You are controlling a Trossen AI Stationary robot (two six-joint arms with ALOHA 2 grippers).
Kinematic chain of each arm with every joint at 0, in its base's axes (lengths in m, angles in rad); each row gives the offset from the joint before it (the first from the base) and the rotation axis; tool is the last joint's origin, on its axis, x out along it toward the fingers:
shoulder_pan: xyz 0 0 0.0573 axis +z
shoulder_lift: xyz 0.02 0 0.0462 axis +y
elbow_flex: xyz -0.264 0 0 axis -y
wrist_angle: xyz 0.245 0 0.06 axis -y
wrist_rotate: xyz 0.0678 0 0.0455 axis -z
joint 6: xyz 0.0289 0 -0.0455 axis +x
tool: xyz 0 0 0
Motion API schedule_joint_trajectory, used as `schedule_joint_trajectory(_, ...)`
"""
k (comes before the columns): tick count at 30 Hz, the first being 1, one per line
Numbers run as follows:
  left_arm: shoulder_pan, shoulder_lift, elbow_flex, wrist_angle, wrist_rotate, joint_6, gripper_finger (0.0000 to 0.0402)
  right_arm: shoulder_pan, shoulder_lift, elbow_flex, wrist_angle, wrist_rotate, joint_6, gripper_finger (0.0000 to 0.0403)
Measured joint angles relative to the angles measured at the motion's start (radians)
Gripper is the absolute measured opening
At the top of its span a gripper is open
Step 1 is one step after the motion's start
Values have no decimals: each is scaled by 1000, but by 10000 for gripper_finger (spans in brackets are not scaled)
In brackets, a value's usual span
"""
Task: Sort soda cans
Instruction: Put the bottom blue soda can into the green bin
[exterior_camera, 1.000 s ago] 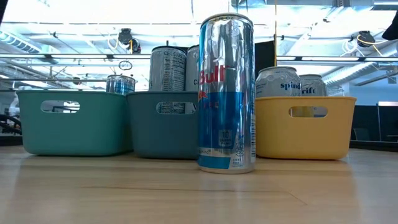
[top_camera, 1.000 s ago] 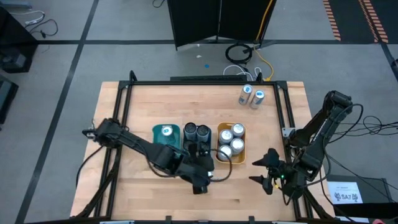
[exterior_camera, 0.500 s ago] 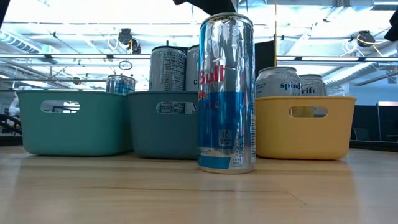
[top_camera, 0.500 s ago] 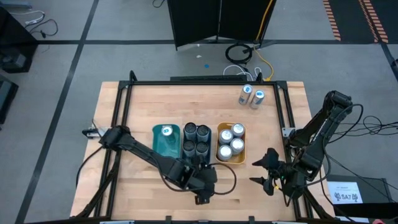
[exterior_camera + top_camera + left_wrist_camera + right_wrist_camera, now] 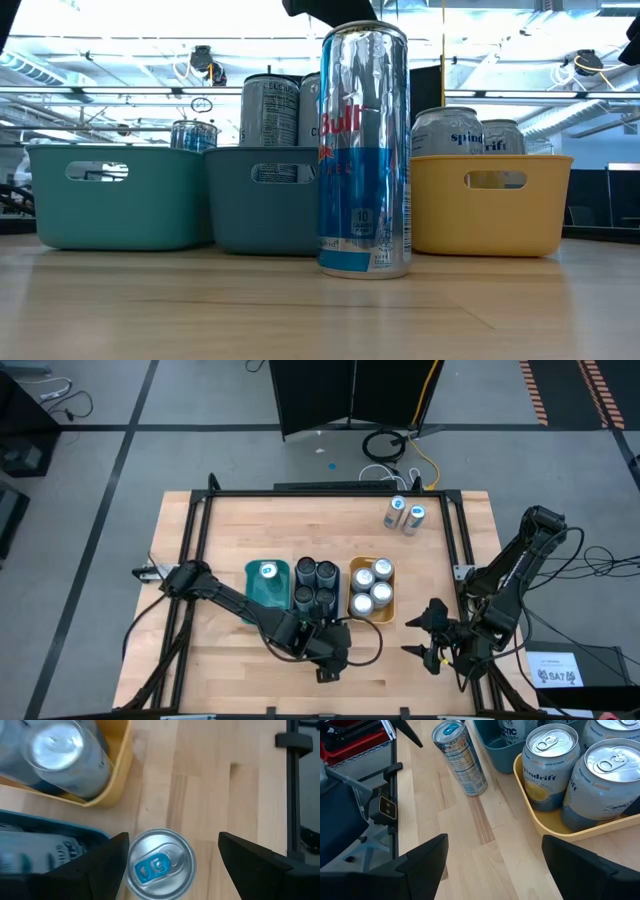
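Note:
A tall silver-and-blue soda can [image 5: 365, 150] stands upright on its base on the table, in front of the dark blue tray [image 5: 262, 205]. My left gripper [image 5: 173, 837] hangs open just above it, one finger on each side of the can's top [image 5: 159, 865], touching nothing. In the high view this gripper [image 5: 330, 660] hides the can. My right gripper [image 5: 425, 640] waits open near the table's right front corner. More soda cans stand in the teal tray [image 5: 267, 588], the dark blue tray [image 5: 316, 585] and the yellow tray [image 5: 372, 592].
Two loose soda cans [image 5: 403, 515] stand at the table's far right. The three trays sit side by side mid-table, just behind the lone can. Bare wood lies to the left and right of the can along the near edge [image 5: 150, 310].
My left gripper has moved toward the table's near edge and sunk toward the lone can; its dark tip now shows above the can's top in the low view. Its fingers stay open. The can has not moved.

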Motion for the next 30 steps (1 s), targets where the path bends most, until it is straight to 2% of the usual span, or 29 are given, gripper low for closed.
schedule_joint_trajectory(21,4,12,-4,-17,3,-53,315,0,0,0,0,-24,-11,313)
schedule_joint_trajectory(30,4,14,-4,26,4,-93,315,0,0,0,1,-24,-11,313)
